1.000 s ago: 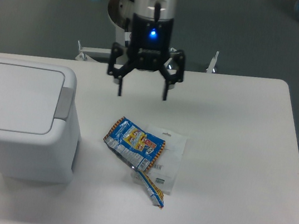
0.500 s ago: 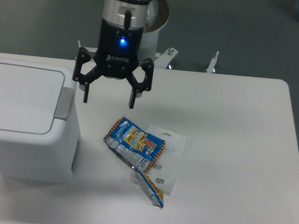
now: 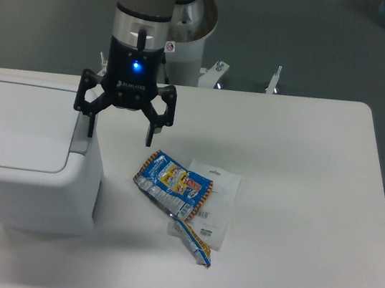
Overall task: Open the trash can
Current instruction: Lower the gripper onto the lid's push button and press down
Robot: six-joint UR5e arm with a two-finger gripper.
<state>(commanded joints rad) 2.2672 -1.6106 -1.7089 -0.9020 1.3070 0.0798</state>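
Shifted left, the spread-open claw (image 3: 121, 130) now overhangs the trash can (image 3: 24, 155) edge

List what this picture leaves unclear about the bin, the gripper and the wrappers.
- Trash can: left side cut off by the frame edge; its grey tab is partly covered by the gripper.
- Whether a fingertip touches the tab: cannot tell.
- Clear packet: partly under the blue wrapper; print too small to read.
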